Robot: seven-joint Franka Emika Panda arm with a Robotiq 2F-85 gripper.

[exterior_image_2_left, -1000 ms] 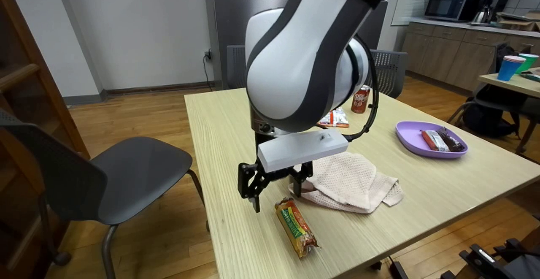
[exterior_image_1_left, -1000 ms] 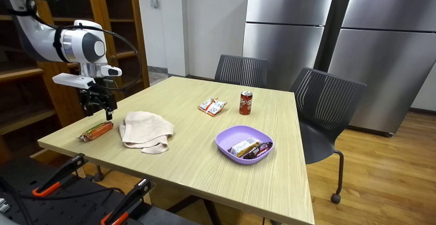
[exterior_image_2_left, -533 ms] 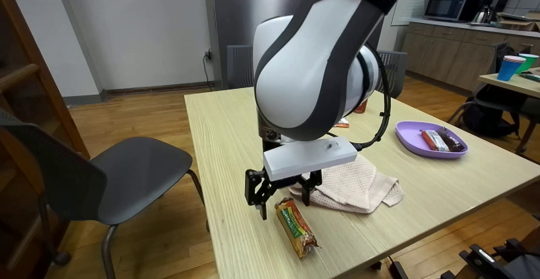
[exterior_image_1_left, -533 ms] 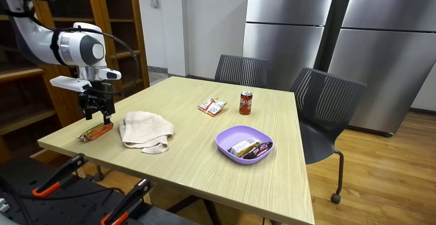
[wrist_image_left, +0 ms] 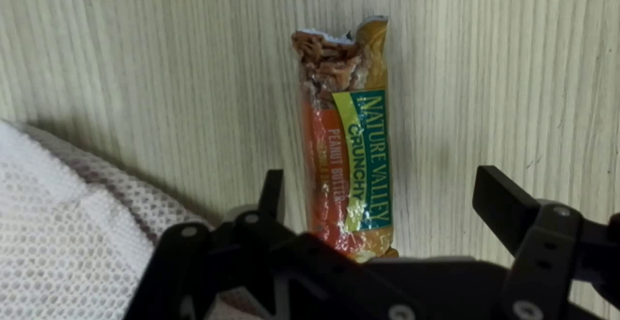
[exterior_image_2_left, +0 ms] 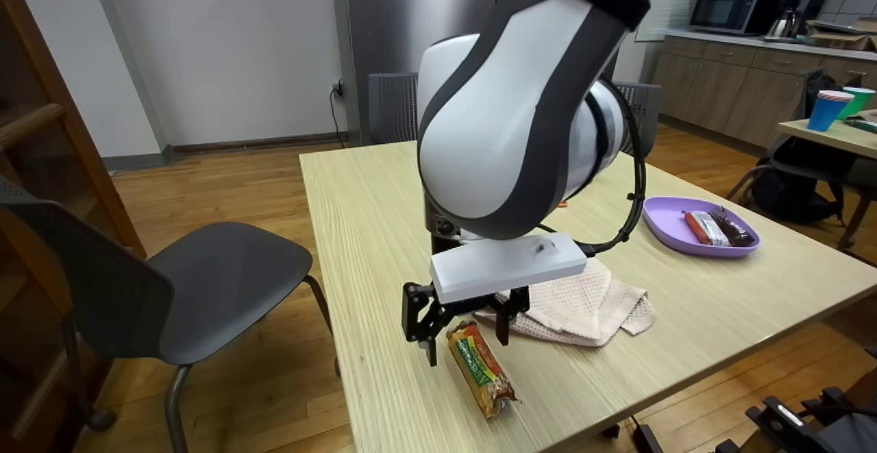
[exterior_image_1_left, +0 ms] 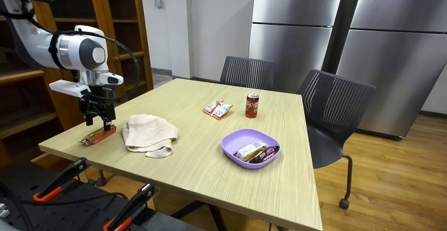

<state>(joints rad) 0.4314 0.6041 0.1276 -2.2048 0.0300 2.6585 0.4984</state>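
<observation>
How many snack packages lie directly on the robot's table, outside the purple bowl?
2: the Nature Valley bar under the open gripper, and the white-and-orange packet near the soda can. Any under the towel would be hidden.

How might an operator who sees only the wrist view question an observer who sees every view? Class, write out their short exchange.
Operator: I see the open gripper, a snack bar and a cloth. What is on the table outside my picture?
Observer: A purple bowl with wrapped snacks inside, in both exterior views.
Operator: Anything to drink?
Observer: A red can stands upright near a small packet, in an exterior view.
</observation>
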